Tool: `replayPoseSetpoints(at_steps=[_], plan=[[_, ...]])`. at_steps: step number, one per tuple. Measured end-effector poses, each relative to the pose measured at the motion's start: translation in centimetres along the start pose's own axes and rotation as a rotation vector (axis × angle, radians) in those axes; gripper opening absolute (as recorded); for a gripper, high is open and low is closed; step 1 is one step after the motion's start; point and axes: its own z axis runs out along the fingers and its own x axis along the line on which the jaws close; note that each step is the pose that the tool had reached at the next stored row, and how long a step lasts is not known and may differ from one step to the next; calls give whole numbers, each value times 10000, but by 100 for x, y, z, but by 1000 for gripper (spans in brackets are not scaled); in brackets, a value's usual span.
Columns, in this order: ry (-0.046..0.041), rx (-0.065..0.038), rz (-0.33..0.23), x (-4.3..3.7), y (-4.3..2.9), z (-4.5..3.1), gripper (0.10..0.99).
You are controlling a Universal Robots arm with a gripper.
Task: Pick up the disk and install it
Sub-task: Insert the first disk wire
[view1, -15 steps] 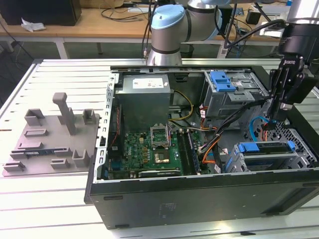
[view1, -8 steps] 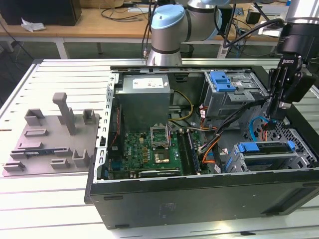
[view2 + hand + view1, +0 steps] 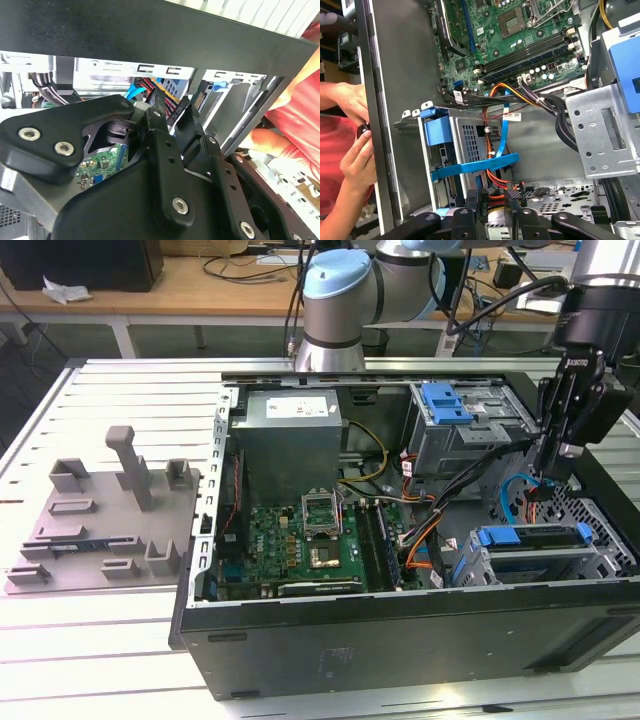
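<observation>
The computer case (image 3: 400,640) lies open on the slatted table (image 3: 100,640), filling the middle and the exterior view's right. The disk (image 3: 520,536) sits in the lower right of that frame, slotted into a grey cage (image 3: 600,555) with its blue bracket facing the board (image 3: 300,540). In the first wrist view the same disk (image 3: 438,131) shows by its blue end in the cage, with a blue cable (image 3: 475,165) across the cage's grille.

The gripper (image 3: 548,475) hangs inside the case at the exterior view's right edge, just above and behind the cage. In both wrist views its fingers (image 3: 476,200) stand a little apart with nothing clamped between them (image 3: 175,117); orange wires show through the gap.

The grey plate (image 3: 100,520) with upright posts lies at the exterior view's left, well apart from the case. A person's hands (image 3: 355,130) rest at the case's outer wall in the first wrist view
</observation>
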Motion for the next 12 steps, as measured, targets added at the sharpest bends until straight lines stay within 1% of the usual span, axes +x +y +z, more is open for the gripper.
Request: replayPoseSetpoints(at_steps=[4, 5, 7, 8, 12], plan=[[4, -1, 0, -7, 0, 13, 353], [8, -3, -1, -8, -1, 15, 337], [15, -17, -10, -10, -1, 17, 204], [18, -26, -14, -10, -1, 18, 169], [28, -60, -32, -11, -1, 20, 169]])
